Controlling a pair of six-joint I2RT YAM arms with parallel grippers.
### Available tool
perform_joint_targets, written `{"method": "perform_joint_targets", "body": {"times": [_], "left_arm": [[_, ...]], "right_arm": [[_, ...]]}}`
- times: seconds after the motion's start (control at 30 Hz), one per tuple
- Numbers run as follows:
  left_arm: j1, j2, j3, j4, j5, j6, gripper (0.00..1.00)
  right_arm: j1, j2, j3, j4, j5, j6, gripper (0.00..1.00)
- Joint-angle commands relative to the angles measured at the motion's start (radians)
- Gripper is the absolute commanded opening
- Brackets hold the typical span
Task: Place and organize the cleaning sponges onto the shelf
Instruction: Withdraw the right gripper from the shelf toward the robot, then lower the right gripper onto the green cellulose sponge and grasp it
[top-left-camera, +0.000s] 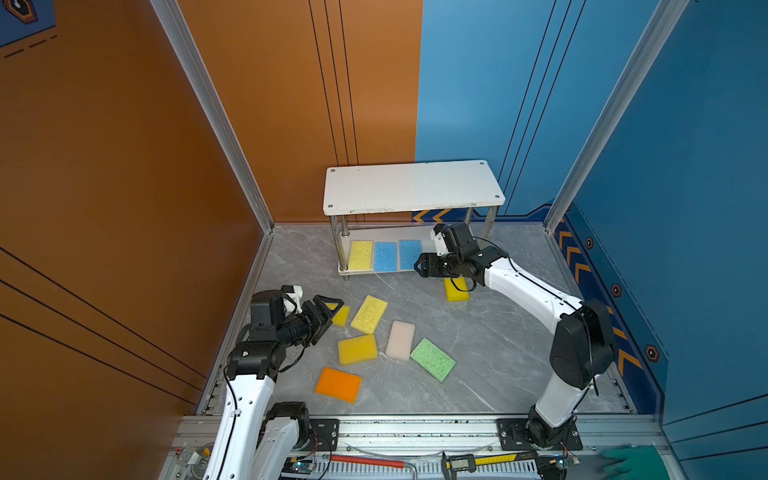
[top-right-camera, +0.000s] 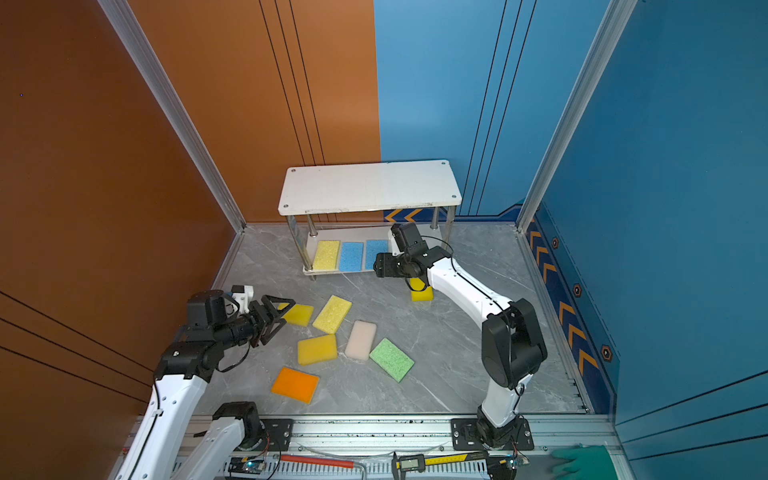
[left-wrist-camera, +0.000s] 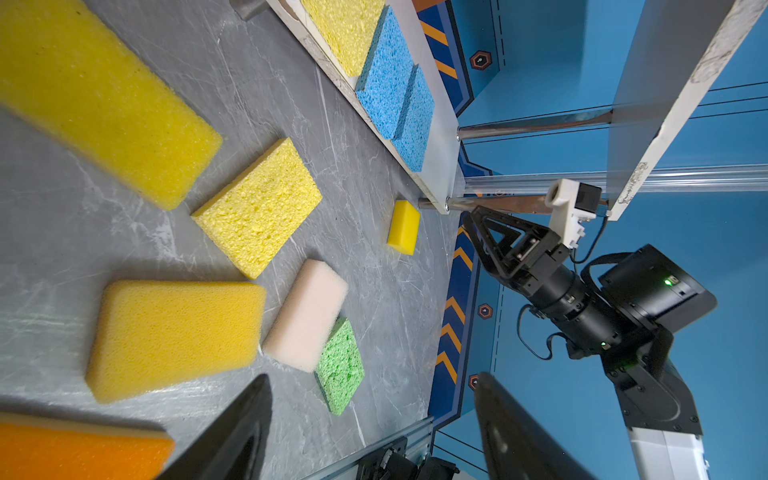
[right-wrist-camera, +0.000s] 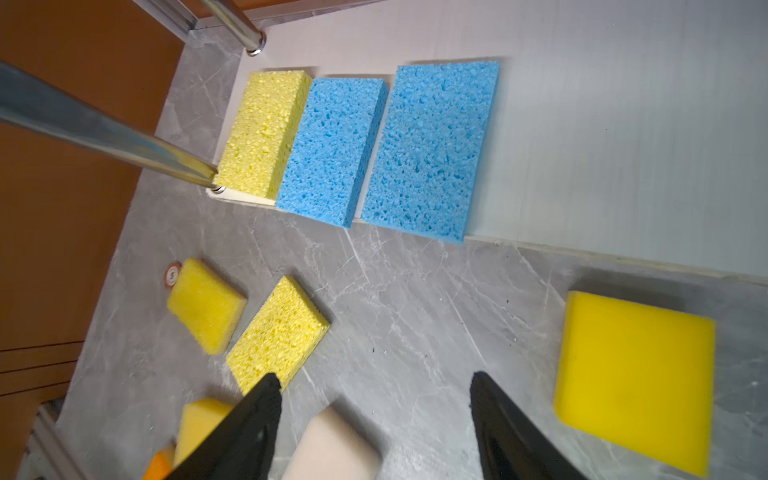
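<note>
Both top views look down into a work cell with an orange wall on the left and a blue wall on the right. A small white two-tier shelf (top-left-camera: 411, 187) stands at upper centre against the back wall. Three sponges lie in a close row on its lower board: a porous yellow sponge (top-left-camera: 360, 254) at the left, a blue sponge (top-left-camera: 385, 257) in the middle and a second blue sponge (top-left-camera: 410, 253) at the right.

Seven more sponges lie on the grey marbled floor (top-left-camera: 498, 332) in the lower middle of the frame:
- A smooth yellow sponge (top-left-camera: 341, 316) is furthest left.
- A tilted porous yellow one (top-left-camera: 369, 314) lies just beside it.
- A golden yellow sponge (top-left-camera: 357, 349) sits below those two.
- A pale beige-pink sponge (top-left-camera: 400, 340) lies to the right of the golden one.
- A green sponge (top-left-camera: 432, 359) is at the beige-pink sponge's lower right corner.
- An orange sponge (top-left-camera: 338, 384) lies lowest in the frame.
- A bright yellow sponge (top-left-camera: 456, 291) lies apart, below the shelf's right end and partly hidden by the right arm.

The left gripper (top-left-camera: 334, 311), at centre left, hangs over the near edge of the smooth yellow sponge. Its jaws are spread and empty. The right gripper (top-left-camera: 417, 266) points left, at the front edge of the lower board beside the second blue sponge. Its jaws are also apart and grasp nothing
</note>
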Motion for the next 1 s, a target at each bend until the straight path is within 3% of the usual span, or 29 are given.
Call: {"method": "perform_joint_targets", "body": {"times": [0.0,0.07,0.2,0.5,0.67,0.97], "left_arm": [[-0.023,-0.005,-0.030,-0.006,-0.013,0.027,0.78],[-0.057,0.008,-0.042,0.005,-0.021,0.029,0.78],[-0.147,0.036,-0.069,0.059,-0.061,0.015,0.78],[-0.291,0.117,-0.096,0.214,-0.103,-0.046,0.78],[-0.292,0.090,-0.103,0.212,-0.105,-0.049,0.78],[-0.257,0.023,-0.156,0.209,-0.094,-0.084,0.78]], "right_arm": [[-0.050,-0.024,-0.085,-0.229,-0.240,-0.038,0.73],[-0.055,-0.050,-0.123,-0.385,-0.313,-0.139,0.73],[-0.025,-0.089,-0.210,-0.582,-0.315,-0.290,0.72],[0.134,-0.080,-0.317,-0.524,-0.135,-0.281,0.71],[0.151,-0.058,-0.321,-0.475,-0.056,-0.280,0.69],[0.187,0.036,-0.289,-0.434,-0.042,-0.286,0.65]]}}
